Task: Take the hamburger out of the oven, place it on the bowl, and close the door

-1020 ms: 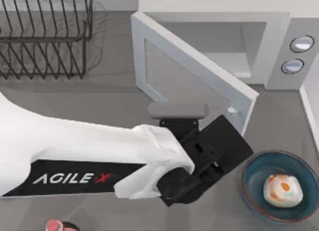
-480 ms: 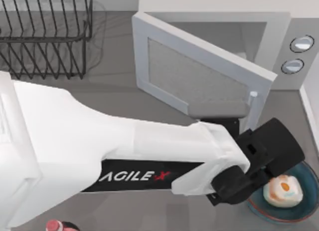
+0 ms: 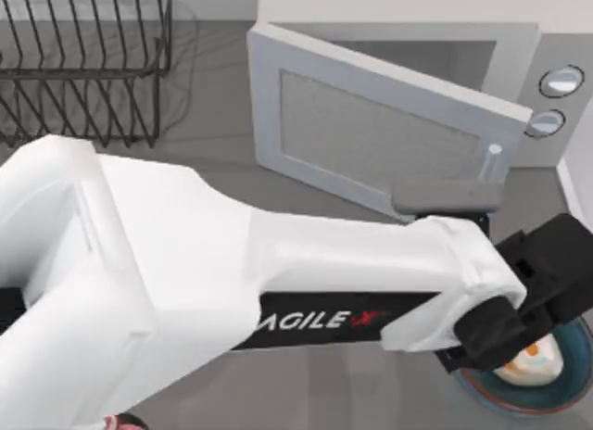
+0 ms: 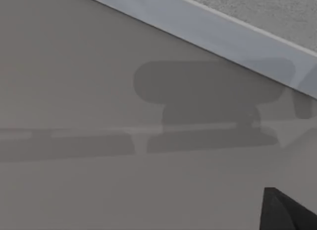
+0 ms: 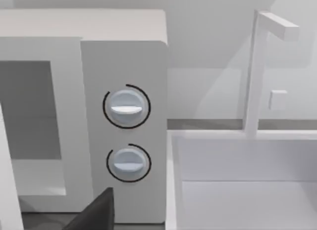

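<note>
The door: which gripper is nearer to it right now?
Left. The left gripper sits just in front of the door's free edge, above the bowl. The right arm's wrist view faces the oven knobs, farther off.

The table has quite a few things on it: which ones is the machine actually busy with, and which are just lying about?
Part of the job:
- oven
- door, partly open
- hamburger
- bowl, holding the hamburger
- left gripper, at the door's free edge

Just lying about:
- wire rack
- sink beside the oven
- red object at the near edge
</note>
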